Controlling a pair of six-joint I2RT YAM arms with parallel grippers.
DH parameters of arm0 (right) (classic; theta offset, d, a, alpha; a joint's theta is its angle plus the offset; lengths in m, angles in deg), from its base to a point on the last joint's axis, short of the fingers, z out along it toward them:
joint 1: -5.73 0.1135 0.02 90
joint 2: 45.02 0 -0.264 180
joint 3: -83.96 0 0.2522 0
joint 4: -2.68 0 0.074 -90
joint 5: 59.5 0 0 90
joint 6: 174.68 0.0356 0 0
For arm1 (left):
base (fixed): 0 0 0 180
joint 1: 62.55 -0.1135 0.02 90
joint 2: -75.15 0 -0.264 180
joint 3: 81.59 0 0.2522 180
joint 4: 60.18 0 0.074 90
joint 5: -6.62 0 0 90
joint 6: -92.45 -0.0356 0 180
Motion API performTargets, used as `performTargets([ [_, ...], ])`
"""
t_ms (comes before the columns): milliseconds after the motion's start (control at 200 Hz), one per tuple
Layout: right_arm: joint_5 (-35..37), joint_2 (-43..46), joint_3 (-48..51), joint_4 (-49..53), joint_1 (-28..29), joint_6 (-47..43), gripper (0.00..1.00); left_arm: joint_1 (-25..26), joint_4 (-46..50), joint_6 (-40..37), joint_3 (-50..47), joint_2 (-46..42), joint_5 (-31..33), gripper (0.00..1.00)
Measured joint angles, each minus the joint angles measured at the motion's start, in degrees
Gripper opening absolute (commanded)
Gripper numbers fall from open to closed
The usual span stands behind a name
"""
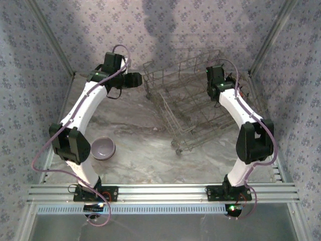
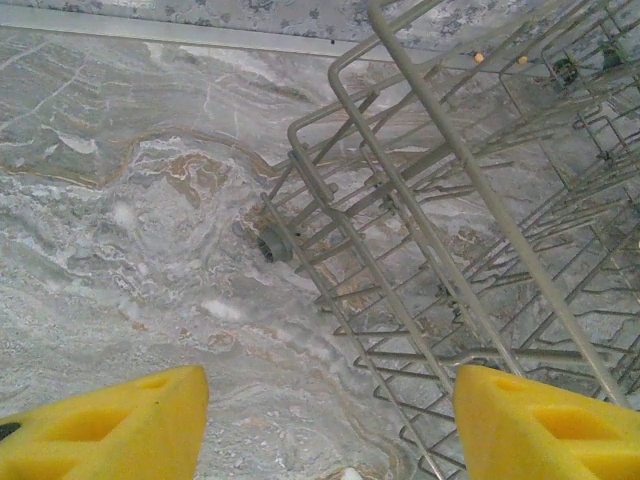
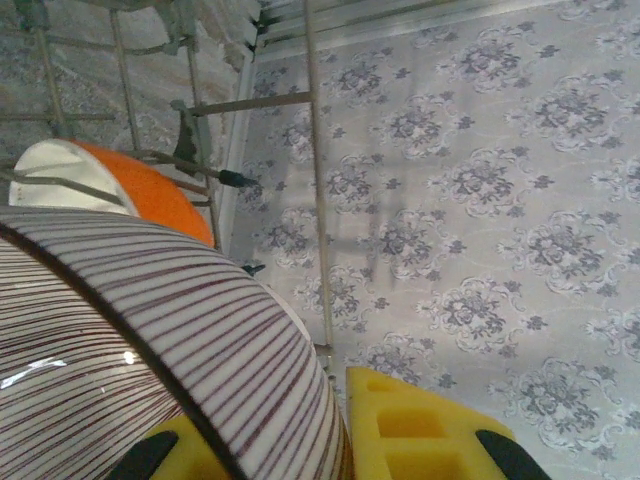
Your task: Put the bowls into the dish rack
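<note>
Standing skewed at the far middle-right of the marble surface [image 1: 140, 150]: the grey wire dish rack [image 1: 190, 100].
An orange bowl [image 3: 150, 190] sits on edge behind the rack's wires. The striped bowl [image 3: 150, 340] in front of it is clamped by the right fingers [image 3: 420, 430]. A lavender bowl [image 1: 103, 148] rests near the left arm's base, well apart from the rack. The left fingers [image 2: 110, 425] stand apart over the rack's corner, gripping nothing.

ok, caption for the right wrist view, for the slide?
Jaws pinch a striped bowl by its rim; an orange bowl already stands among the wires of the dish rack behind it.
</note>
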Motion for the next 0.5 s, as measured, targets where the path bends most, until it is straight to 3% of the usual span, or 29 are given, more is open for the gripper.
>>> performTargets([
  [500, 2.9, -3.9, 0.6, -0.2, 0.6, -0.8, 0.00, -0.3, -0.3, 0.0, -1.7, -1.0, -0.1, 0.66],
])
